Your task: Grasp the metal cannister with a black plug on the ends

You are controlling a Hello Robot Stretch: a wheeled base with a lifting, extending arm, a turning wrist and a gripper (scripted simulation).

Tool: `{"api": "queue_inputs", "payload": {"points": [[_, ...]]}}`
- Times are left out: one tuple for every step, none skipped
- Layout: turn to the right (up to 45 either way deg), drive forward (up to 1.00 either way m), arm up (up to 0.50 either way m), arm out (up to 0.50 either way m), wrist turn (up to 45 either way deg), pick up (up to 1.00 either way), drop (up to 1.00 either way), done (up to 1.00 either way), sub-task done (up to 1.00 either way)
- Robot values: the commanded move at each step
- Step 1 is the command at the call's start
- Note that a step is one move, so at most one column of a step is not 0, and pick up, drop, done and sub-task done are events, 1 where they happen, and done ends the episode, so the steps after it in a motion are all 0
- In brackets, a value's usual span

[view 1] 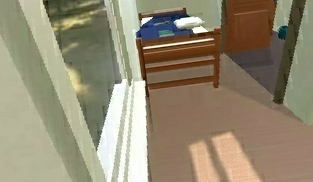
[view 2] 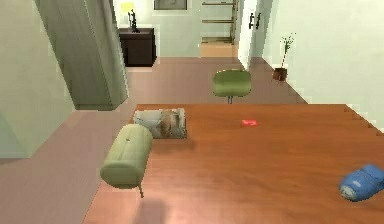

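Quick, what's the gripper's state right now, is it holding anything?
Gripper: cannot be told; the silvery metal cylinder lies on the reddish-brown wooden table, near its edge.

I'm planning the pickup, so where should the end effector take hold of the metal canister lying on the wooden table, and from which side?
Probably the middle of the metal canister, across its round body, coming down from above. It lies on its side near the table edge, so its ends face sideways, and an olive chair crowds the edge beside it.
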Motion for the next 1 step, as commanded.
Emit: {"api": "queue_inputs", "payload": {"points": [[0.0,0.00,0.50,0.00,0.0,0.00,0.00,0.00,0.00]]}}
